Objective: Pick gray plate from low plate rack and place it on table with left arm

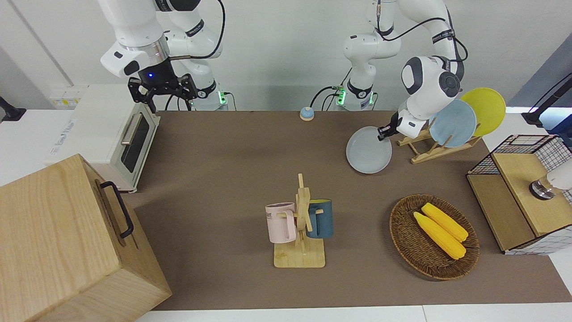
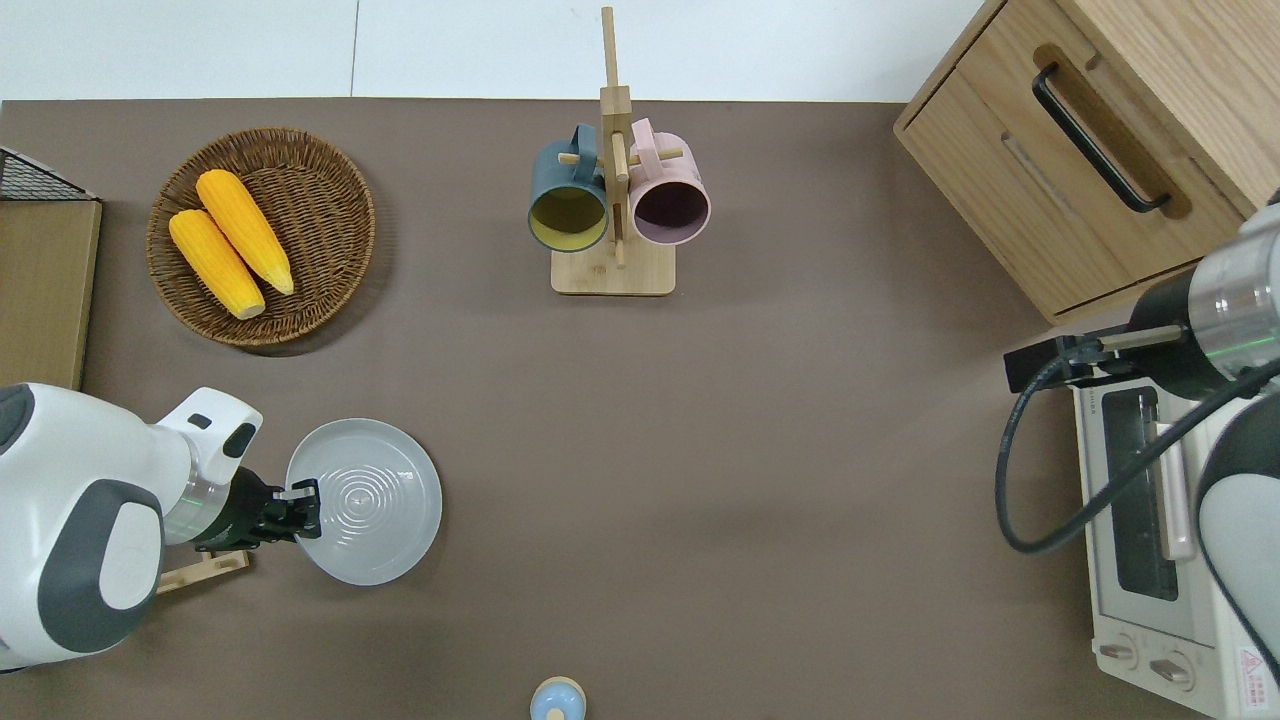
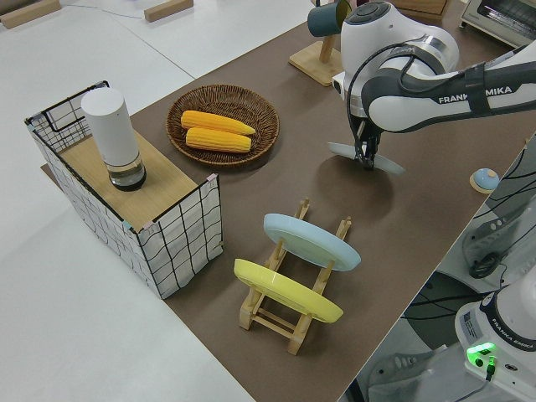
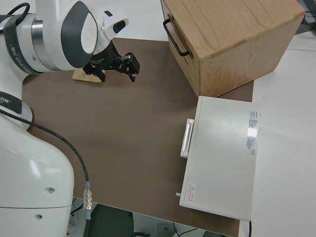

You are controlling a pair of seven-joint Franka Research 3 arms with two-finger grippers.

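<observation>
Left pincer [image 2: 305, 505] clamped on gray plate [image 2: 372, 502] rim (held tilted), over table [image 2: 700, 450]

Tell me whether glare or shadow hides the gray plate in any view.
Overhead view: gray plate shows mild ring-shaped reflections, rim still clear, left gripper shut on its edge. Front view: evenly lit, only a soft shadow. Left side view: plate is edge-on, partly masked by the arm.

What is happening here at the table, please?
The left gripper holds the gray plate by its rim, out of the rack. The plate is low over bare table beside the rack; whether it touches yet cannot be told. A blue plate and a yellow plate remain in the rack. The right arm is parked.
</observation>
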